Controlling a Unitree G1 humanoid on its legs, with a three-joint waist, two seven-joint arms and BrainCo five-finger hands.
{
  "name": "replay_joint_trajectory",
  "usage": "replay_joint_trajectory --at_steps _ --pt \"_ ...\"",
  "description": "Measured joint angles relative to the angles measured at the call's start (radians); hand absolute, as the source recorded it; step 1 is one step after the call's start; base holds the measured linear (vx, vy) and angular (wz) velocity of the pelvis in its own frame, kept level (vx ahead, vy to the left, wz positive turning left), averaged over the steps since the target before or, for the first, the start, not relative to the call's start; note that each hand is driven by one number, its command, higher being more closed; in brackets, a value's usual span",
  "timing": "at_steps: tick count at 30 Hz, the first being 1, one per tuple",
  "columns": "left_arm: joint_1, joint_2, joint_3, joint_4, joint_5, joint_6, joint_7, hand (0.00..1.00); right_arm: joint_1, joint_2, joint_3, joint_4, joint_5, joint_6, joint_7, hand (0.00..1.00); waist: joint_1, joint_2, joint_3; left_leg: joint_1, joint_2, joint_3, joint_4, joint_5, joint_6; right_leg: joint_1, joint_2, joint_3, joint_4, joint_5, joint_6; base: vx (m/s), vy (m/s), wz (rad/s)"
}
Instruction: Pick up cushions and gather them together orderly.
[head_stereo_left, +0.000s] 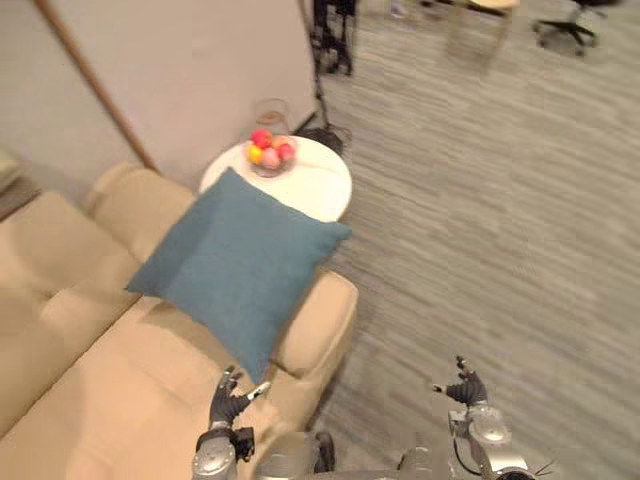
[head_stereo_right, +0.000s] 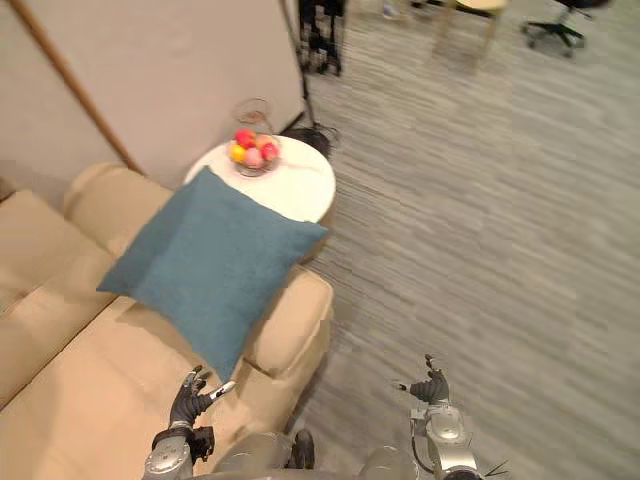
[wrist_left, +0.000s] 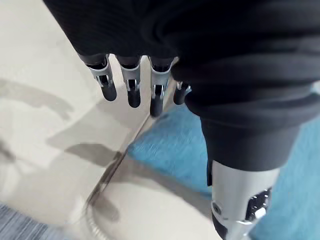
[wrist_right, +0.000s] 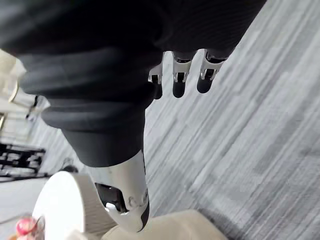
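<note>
Left eye view: cushion diamond-wise on armrest

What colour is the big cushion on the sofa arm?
Teal blue cushion, plain with no pattern; clearest in the left eye view.

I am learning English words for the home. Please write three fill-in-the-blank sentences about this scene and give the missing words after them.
1. The blue cushion rests on the beige ____.
2. The fruit bowl stands on the round white ____.
3. The hand nearest the cushion is the robot's ____ one.
Missing words: sofa; table; left.
</note>
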Motion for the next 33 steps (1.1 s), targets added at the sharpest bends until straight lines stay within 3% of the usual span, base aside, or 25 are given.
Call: replay_joint_trajectory --at_steps 2,5,7,8,9,10,11,14,15,16,18,19,22,24,27,33 --pt "-0.014 -0.001 -0.003 0.0 -0.012 -0.001 0.008 0.0 -0.002 -0.005 -0.001 -0.003 0.001 -0.002 -0.001 0.0 -0.003 0.01 -0.002 0.023 -0.001 -0.081 -0.007 -0.004 -0.007 -0.058 0.058 0.06 -0.108 -0.011 -0.017 0.34 -0.077 1.29" --pt "-0.074 -0.011 -0.01 0.0 -0.037 -0.004 0.021 0.0 0.019 -0.009 -0.004 -0.025 0.015 -0.002 -0.005 0.0 -0.009 0.015 -0.005 0.047 -0.001 -0.25 -0.002 -0.024 -0.042 -0.143 0.174 0.274 -0.318 0.005 -0.005 0.31 -0.173 1.56" --pt "-0.101 -0.016 -0.02 -0.002 -0.041 -0.007 0.027 0.0 0.053 -0.001 -0.005 -0.058 0.034 -0.002 -0.007 0.0 -0.037 0.01 -0.007 0.043 -0.007 -0.381 0.048 -0.048 -0.083 -0.153 0.213 0.441 -0.453 0.084 0.017 0.31 -0.341 2.07" --pt "-0.103 -0.011 -0.02 -0.003 -0.041 -0.007 0.027 0.0 0.066 0.005 -0.01 -0.065 0.036 -0.002 -0.009 0.0 -0.044 0.002 -0.008 0.032 -0.015 -0.403 0.064 -0.057 -0.098 -0.144 0.208 0.466 -0.489 0.113 0.019 0.26 -0.376 2.33" --pt "-0.102 -0.008 -0.027 -0.007 -0.04 -0.008 0.025 0.0 0.096 0.019 -0.028 -0.081 0.044 -0.001 -0.015 0.0 -0.06 -0.018 -0.01 0.028 -0.03 -0.447 0.104 -0.085 -0.136 -0.131 0.178 0.45 -0.476 0.207 0.003 0.29 -0.489 2.1" --pt "-0.101 -0.043 -0.031 -0.009 -0.039 -0.006 0.025 0.0 0.13 0.022 -0.055 -0.103 0.048 0.001 -0.022 0.0 -0.053 0.005 -0.015 0.01 0.005 -0.46 0.133 -0.095 -0.148 -0.126 0.18 0.36 -0.429 0.168 -0.031 0.25 -0.402 1.91" --pt "-0.095 -0.051 -0.033 -0.014 -0.039 -0.006 0.025 0.0 0.139 0.022 -0.067 -0.12 0.051 0.001 -0.022 0.0 -0.05 0.014 -0.02 0.009 0.02 -0.456 0.136 -0.092 -0.152 -0.126 0.18 0.332 -0.422 0.16 -0.04 0.26 -0.443 1.49" --pt "-0.08 -0.056 -0.042 -0.017 -0.039 -0.006 0.024 0.0 0.141 0.034 -0.078 -0.182 0.07 -0.008 -0.021 0.0 -0.043 0.021 -0.024 0.002 0.103 -0.364 0.047 -0.048 -0.226 -0.106 0.177 0.214 -0.402 0.135 -0.072 0.09 -0.275 1.09" --pt "-0.08 -0.058 -0.049 -0.017 -0.039 -0.006 0.023 0.0 0.14 0.043 -0.088 -0.188 0.073 -0.008 -0.022 0.0 -0.036 0.02 -0.023 -0.005 0.143 -0.275 0.013 -0.034 -0.24 -0.091 0.174 0.174 -0.417 0.138 -0.078 0.0 -0.228 1.04" --pt "-0.08 -0.059 -0.053 -0.017 -0.039 -0.006 0.023 0.0 0.14 0.043 -0.091 -0.186 0.077 -0.008 -0.022 0.0 -0.034 0.02 -0.023 -0.009 0.172 -0.198 -0.003 -0.029 -0.236 -0.079 0.174 0.152 -0.432 0.141 -0.083 -0.04 -0.158 0.91" --pt "-0.084 -0.051 -0.053 0.001 -0.039 -0.006 0.023 0.0 0.134 0.042 -0.099 -0.163 0.082 -0.008 -0.023 0.0 -0.032 0.002 -0.027 -0.007 0.24 0.038 -0.047 0.016 -0.188 -0.056 0.151 0.108 -0.48 0.149 -0.093 -0.08 -0.09 0.67" --pt "-0.085 -0.049 -0.053 0.008 -0.039 -0.006 0.023 0.0 0.133 0.041 -0.107 -0.156 0.083 -0.008 -0.024 0.0 -0.037 0.001 -0.027 -0.006 0.25 0.086 -0.058 0.031 -0.192 -0.048 0.141 0.095 -0.491 0.153 -0.088 -0.09 -0.014 0.6" --pt "-0.066 -0.019 -0.051 0.027 -0.036 -0.005 0.023 0.0 0.134 0.051 -0.115 -0.127 0.083 -0.004 -0.024 0.0 -0.052 -0.011 -0.045 -0.004 0.236 0.139 -0.114 0.08 -0.215 -0.02 0.124 0.095 -0.585 0.208 -0.06 -0.08 0.12 0.19" --pt "-0.065 0.036 -0.051 0.031 -0.028 -0.004 0.019 0.0 0.147 0.053 -0.131 -0.142 0.078 -0.003 -0.024 0.0 -0.057 -0.032 -0.061 0.001 0.206 0.141 -0.163 0.111 -0.209 0.008 0.122 0.098 -0.681 0.265 -0.049 0.01 0.101 -0.02" --pt "-0.066 0.073 -0.047 0.03 -0.026 -0.004 0.006 0.0 0.155 0.047 -0.163 -0.211 0.069 -0.003 -0.026 0.0 -0.058 -0.034 -0.065 0.019 0.19 0.153 -0.183 0.116 -0.206 0.025 0.118 0.118 -0.719 0.29 -0.046 0.02 0.078 -0.12" --pt "-0.144 0.13 -0.042 0.028 -0.027 -0.005 0.005 0.0 0.07 -0.071 -0.181 -0.358 0.034 -0.005 -0.03 0.0 -0.068 -0.027 -0.077 0.03 0.169 0.152 -0.249 0.151 -0.209 0.021 0.119 0.114 -0.75 0.304 -0.049 0.02 0.019 0.0"
